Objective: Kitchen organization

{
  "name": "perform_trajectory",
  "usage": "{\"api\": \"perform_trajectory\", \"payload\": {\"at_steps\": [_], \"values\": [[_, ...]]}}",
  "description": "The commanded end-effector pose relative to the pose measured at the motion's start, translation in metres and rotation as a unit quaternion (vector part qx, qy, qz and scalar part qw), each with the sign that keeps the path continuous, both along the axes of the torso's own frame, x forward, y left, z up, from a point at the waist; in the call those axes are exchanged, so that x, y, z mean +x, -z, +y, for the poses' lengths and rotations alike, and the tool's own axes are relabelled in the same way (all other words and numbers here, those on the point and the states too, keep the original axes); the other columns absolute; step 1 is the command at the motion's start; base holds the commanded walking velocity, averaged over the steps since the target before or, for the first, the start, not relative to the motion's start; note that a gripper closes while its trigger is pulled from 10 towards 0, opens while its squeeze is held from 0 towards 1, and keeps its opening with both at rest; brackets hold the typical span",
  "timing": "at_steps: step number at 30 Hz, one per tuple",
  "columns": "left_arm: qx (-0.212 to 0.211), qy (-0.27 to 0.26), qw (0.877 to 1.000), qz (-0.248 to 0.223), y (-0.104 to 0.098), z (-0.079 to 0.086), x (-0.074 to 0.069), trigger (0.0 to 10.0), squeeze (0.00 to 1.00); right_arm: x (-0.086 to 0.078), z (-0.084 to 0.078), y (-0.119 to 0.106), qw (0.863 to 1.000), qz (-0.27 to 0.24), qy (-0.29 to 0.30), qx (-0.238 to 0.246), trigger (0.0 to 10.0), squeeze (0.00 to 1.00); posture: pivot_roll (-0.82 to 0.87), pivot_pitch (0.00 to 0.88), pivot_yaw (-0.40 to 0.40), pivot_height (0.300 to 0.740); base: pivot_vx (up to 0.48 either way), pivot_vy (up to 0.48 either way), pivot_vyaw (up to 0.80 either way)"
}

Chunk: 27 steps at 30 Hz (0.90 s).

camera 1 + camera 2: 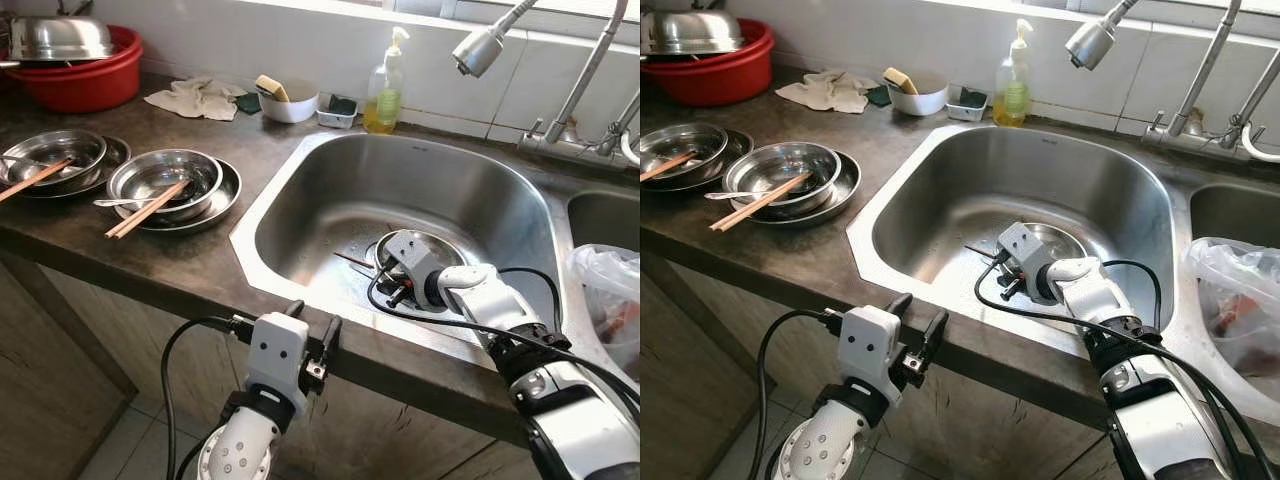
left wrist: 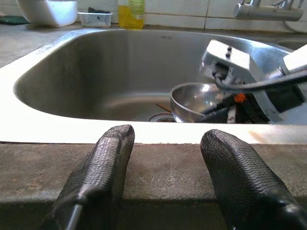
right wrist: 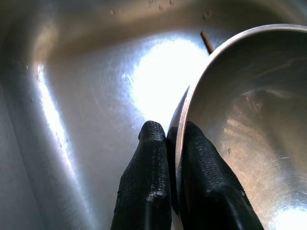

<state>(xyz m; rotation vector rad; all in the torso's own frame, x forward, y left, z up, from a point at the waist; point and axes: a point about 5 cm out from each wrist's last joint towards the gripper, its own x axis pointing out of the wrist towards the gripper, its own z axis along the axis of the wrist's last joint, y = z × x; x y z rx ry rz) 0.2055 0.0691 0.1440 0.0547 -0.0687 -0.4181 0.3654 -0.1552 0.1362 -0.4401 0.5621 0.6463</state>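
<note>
The sink [image 1: 300,185] is a stainless basin set into the dark desk [image 1: 150,265]. It contains one steel bowl [image 2: 192,98], positioned near the drain, and a thin brown stick [image 2: 162,107] lying on the basin floor beside the bowl. The bowl is shiny, round and tilted, with its open side facing up and toward the front wall of the sink.

The right hand [image 3: 175,143] is lowered inside the sink. Its two black fingers [image 3: 148,182] are pressed onto the bowl's rim, one finger outside the wall and one inside, pinching it.

The left hand [image 1: 310,330] is positioned at the front edge of the desk, outside the sink. Its fingers [image 2: 100,167] are spread apart with nothing between them.

On the desk to the left of the sink, a steel bowl [image 1: 165,180] sits on a steel plate [image 1: 225,195] and holds a pair of chopsticks [image 1: 148,208] and a spoon [image 1: 115,202]. A second bowl-and-plate set [image 1: 55,155] further left also holds chopsticks. A red basin [image 1: 80,80] at the far left corner carries an inverted steel basin [image 1: 60,35].

Along the back wall are a crumpled cloth [image 1: 195,97], a white bowl [image 1: 290,105] containing a sponge [image 1: 270,87], a small tray [image 1: 338,112] and a soap bottle [image 1: 385,95]. A clear plastic bag [image 1: 610,290] lies in the second basin on the right.
</note>
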Motion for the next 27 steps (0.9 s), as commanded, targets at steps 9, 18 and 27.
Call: {"api": "perform_trajectory", "payload": {"at_steps": [9,18,27], "values": [[0.005,0.001,1.0,-0.008,-0.004,0.002,0.002,10.0,0.0,-0.001,-0.006,0.003,1.0,-0.004,0.013,-0.01,10.0,1.0,0.04,0.109,-0.062,0.74,0.0,0.0,0.0],[0.012,-0.004,1.0,-0.018,-0.006,0.003,0.012,10.0,0.0,-0.005,-0.002,-0.013,0.998,-0.056,0.017,0.026,10.0,0.0,0.04,0.073,-0.058,0.74,0.0,0.0,0.0],[0.013,-0.005,1.0,-0.026,-0.006,0.003,0.019,10.0,0.0,-0.018,0.005,-0.06,0.967,-0.211,0.061,0.128,10.0,0.0,0.03,0.038,-0.043,0.74,0.0,0.0,0.0]]}}
